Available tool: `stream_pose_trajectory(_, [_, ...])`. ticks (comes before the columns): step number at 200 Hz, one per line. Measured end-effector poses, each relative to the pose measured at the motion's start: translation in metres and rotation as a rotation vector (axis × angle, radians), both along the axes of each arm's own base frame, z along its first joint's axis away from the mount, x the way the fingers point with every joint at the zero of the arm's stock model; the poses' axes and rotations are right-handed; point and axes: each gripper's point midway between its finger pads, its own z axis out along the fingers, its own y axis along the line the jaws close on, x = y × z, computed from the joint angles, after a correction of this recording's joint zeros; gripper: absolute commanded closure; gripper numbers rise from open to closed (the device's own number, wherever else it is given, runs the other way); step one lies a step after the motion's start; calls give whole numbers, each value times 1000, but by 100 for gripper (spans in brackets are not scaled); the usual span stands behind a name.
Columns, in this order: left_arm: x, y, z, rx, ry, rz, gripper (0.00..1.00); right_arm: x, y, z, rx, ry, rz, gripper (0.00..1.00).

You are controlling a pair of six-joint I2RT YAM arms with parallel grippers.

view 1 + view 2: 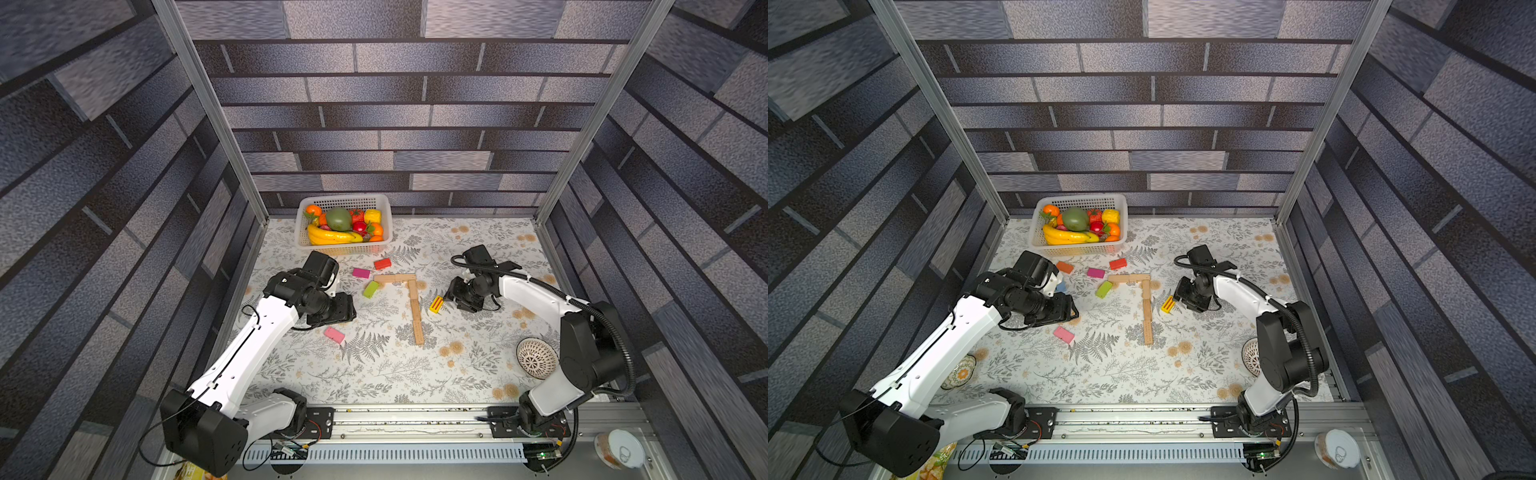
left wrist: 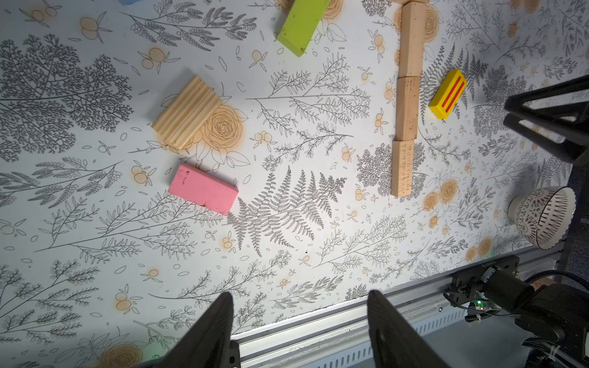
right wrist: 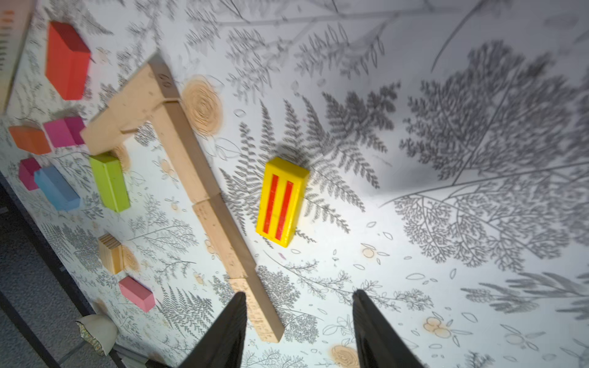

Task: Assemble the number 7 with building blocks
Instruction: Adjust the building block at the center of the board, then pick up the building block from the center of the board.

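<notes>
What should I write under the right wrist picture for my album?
The right tool, open and empty, faces a red-striped yellow block beside the tan wooden 7.

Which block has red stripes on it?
The yellow block, lying between the tan wooden stem and the right gripper. Only it has two red stripes; the rest in view are one colour each.
</notes>
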Motion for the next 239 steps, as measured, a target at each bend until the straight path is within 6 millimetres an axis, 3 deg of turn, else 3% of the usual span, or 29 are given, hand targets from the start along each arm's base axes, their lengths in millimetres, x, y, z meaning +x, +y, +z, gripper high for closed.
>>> stream_pose_trajectory(13, [0,0,-2,0,2,2,31,16,2,17,-47,-18,32,44])
stream_pose_trajectory(26, [-1,0,-4,1,6,2,31,25,2,20,-81,5,46,44])
stream_pose_trajectory(59, [-5,3,-6,1,6,5,31,11,0,-4,-142,147,-17,44])
stream_pose_trajectory(88, [-6,5,-4,-3,-6,13,31,3,11,-14,-155,198,-91,44])
stream_pose_trajectory(133, [-5,12,-3,-3,-9,37,31,3,26,-35,-143,240,-166,45])
stream_pose_trajectory(166, [-8,20,-5,2,-5,54,31,-3,23,-54,-153,277,-207,46])
stream_pose_trajectory(239, [-10,23,-6,4,3,49,31,2,27,-75,-165,298,-219,53])
